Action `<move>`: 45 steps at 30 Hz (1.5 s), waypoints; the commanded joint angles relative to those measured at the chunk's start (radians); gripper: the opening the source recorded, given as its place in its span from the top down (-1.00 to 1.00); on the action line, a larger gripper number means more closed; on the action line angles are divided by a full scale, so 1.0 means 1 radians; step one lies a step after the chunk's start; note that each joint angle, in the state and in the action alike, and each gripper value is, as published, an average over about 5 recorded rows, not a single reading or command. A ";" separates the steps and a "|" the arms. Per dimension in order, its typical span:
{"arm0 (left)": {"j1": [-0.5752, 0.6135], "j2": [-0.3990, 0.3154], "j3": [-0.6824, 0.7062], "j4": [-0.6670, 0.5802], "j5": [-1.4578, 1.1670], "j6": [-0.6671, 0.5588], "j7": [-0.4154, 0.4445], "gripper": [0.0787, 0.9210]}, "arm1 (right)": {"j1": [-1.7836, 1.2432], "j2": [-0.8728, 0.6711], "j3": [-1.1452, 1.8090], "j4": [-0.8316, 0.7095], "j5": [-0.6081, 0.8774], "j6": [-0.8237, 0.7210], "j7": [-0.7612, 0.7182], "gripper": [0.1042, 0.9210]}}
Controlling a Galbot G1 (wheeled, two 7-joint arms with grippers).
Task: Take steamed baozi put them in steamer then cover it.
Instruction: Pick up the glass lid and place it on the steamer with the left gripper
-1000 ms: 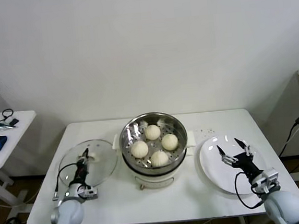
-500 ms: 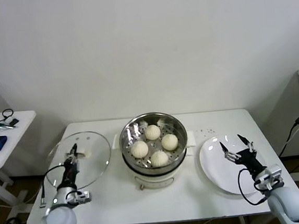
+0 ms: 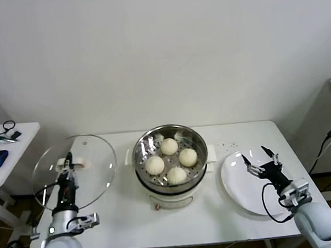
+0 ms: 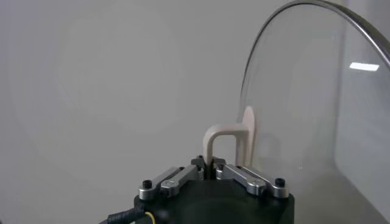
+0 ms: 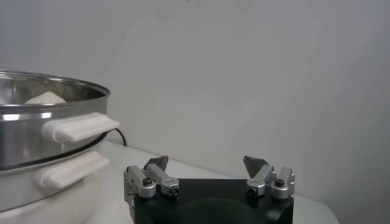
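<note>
Covering begins: at the table's left edge the left tool clamps the handle of the raised glass lid, next due over the mid-table steamer holding four buns, while the right tool hovers wide open, empty, over the plate.

Left end effector gripping raised cover, steamer open

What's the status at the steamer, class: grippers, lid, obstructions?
Left gripper shut on cover, lifted. Right gripper open above plate. Four baozi in steamer. Nothing in the way.
</note>
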 commanded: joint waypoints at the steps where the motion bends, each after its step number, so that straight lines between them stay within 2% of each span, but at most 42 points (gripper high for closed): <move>1: -0.107 0.126 0.281 -0.195 0.005 0.308 0.181 0.84 | 0.045 -0.010 -0.046 -0.015 -0.001 0.000 0.017 -0.76; 5: -0.227 0.164 0.434 -0.208 0.059 0.403 0.288 0.84 | 0.066 -0.010 -0.065 -0.026 -0.005 0.001 0.018 -0.76; 8: -0.319 0.150 0.531 -0.186 0.100 0.440 0.367 0.84 | 0.076 -0.010 -0.075 -0.035 -0.012 0.003 0.017 -0.76; 13: -0.435 0.052 0.637 -0.099 0.226 0.445 0.487 0.84 | 0.082 -0.003 -0.073 -0.047 -0.018 0.007 0.031 -0.76; 19: -0.536 -0.092 0.710 0.000 0.298 0.445 0.548 0.84 | 0.072 0.000 -0.047 -0.052 -0.022 0.009 0.038 -0.76; 23: -0.576 -0.163 0.733 0.055 0.322 0.445 0.564 0.84 | 0.059 0.001 -0.018 -0.056 -0.023 0.010 0.037 -0.76; 31: -0.573 -0.304 0.749 0.158 0.351 0.445 0.560 0.84 | 0.042 0.013 0.017 -0.070 -0.036 0.027 0.036 -0.76; 36: -0.566 -0.336 0.751 0.212 0.342 0.445 0.520 0.84 | 0.019 0.026 0.042 -0.067 -0.046 0.039 0.030 -0.76; 45: -0.533 -0.335 0.733 0.242 0.312 0.445 0.473 0.84 | 0.007 0.035 0.060 -0.070 -0.052 0.046 0.017 -0.76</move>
